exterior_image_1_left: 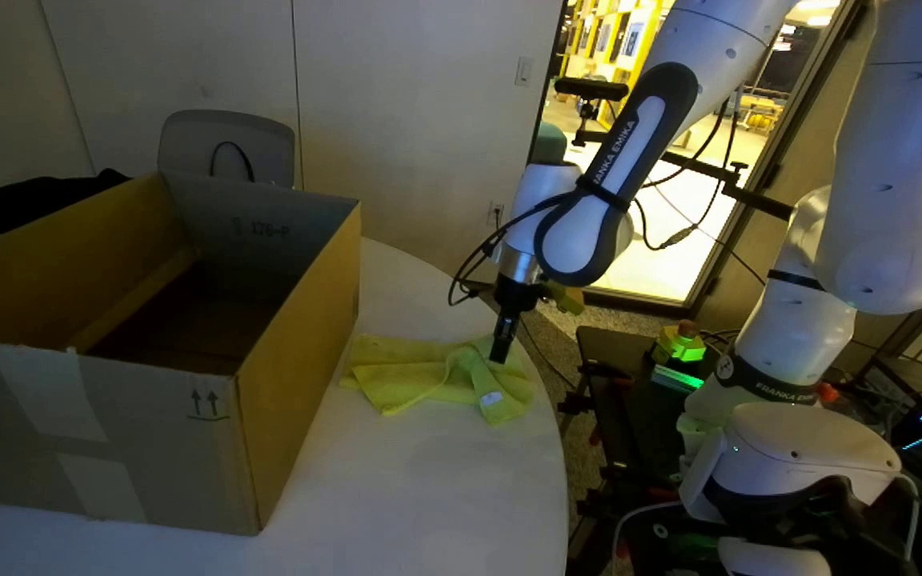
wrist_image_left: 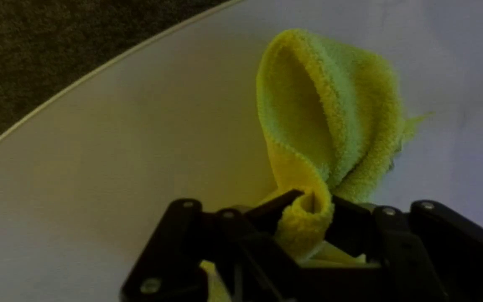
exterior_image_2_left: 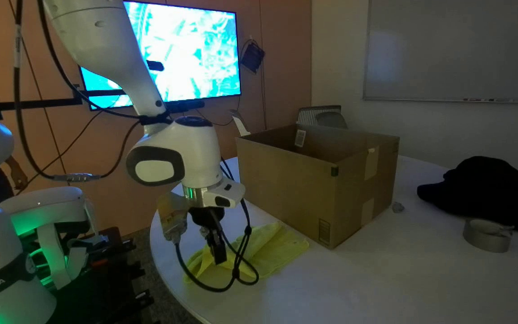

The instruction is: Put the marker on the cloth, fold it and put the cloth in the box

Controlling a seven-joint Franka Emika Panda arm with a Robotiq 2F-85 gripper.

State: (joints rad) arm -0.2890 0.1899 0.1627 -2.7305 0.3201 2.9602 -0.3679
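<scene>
The yellow cloth (exterior_image_1_left: 405,380) lies bunched and partly folded on the white table beside the box. It also shows in an exterior view (exterior_image_2_left: 279,249). My gripper (exterior_image_1_left: 499,352) points down at the cloth's end near the table edge; it also shows there (exterior_image_2_left: 219,258). In the wrist view my gripper (wrist_image_left: 315,205) is shut on a curled fold of the cloth (wrist_image_left: 363,96), which loops up in front of the fingers. The large brown cardboard box (exterior_image_1_left: 149,440) stands open beside the cloth, also in an exterior view (exterior_image_2_left: 286,189). The marker is not visible in any view.
The round white table (exterior_image_1_left: 429,496) has its edge close to the gripper, with dark floor beyond (wrist_image_left: 57,46). A tape roll (exterior_image_2_left: 487,236) and a black garment (exterior_image_2_left: 488,189) lie on the table past the box. A grey chair (exterior_image_1_left: 225,144) stands behind the box.
</scene>
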